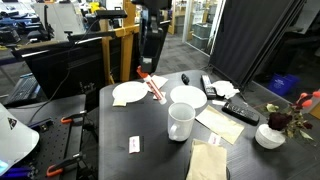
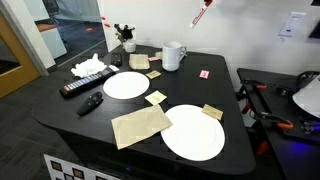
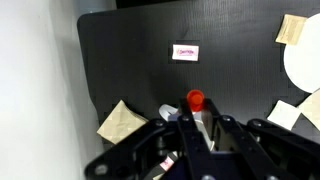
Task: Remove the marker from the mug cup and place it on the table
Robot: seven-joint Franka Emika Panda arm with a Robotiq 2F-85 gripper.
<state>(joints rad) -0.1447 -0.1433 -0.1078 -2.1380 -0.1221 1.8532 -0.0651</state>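
Note:
My gripper (image 1: 148, 68) is shut on the slim red marker (image 1: 154, 87) and holds it in the air, tilted, well above the black table (image 1: 150, 130). The marker also shows at the top edge of an exterior view (image 2: 200, 16), high over the white mug (image 2: 174, 55). In the wrist view the marker's red end (image 3: 196, 99) sticks out between my fingers (image 3: 197, 116), and a white rim shows just below left of it. The mug (image 1: 181, 120) stands upright near the table's middle with nothing visibly in it.
Two white plates (image 2: 126, 85) (image 2: 193, 131) lie on the table with tan napkins (image 2: 140, 125) and a small white card (image 3: 185, 53). A remote (image 2: 80, 86), crumpled tissue (image 2: 88, 67) and a small white bowl (image 1: 270, 136) by red flowers sit near the edges.

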